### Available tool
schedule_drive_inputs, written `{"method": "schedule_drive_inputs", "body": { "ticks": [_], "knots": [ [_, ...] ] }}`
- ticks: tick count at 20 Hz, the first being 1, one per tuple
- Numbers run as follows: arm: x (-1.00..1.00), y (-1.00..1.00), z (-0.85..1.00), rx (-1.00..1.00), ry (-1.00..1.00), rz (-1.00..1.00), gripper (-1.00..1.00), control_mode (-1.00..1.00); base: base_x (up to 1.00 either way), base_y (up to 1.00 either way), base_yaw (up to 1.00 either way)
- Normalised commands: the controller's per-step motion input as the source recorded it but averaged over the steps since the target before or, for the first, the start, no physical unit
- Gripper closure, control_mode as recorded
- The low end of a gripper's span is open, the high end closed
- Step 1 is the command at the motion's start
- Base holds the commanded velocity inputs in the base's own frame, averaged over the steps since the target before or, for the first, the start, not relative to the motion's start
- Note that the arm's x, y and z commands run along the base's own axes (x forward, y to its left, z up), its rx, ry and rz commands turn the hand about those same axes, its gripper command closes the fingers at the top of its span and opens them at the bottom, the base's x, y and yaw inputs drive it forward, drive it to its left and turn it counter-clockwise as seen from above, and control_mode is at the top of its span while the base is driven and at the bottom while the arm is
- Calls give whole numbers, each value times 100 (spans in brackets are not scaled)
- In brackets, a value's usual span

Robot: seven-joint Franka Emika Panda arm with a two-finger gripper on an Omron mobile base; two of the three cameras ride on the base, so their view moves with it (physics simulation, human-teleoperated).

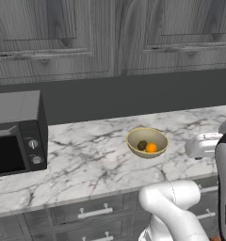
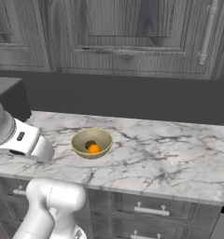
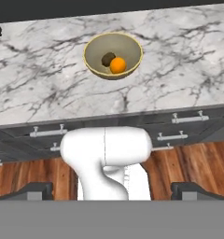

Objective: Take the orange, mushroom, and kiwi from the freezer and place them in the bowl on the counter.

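The gripper stands fully spread and grasps nothing, hanging back from the desk edge, well apart from the bowl. Inside the bowl, the orange lies touching the kiwi.

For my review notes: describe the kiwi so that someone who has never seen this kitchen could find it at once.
Start at the white marble counter, right of the black microwave. On it stands a yellowish-tan bowl holding two small round pieces. The kiwi is the dull olive-brown lump, touching the bright orange beside it.
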Motion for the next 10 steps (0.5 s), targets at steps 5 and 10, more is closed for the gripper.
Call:
{"method": "schedule_drive_inputs", "body": {
  "ticks": [5,10],
  "knots": [
    [0,0,0,0,0,0,-100,100,-89,6,0],
    [0,0,0,0,0,0,-100,100,-93,91,32]
  ]
}}
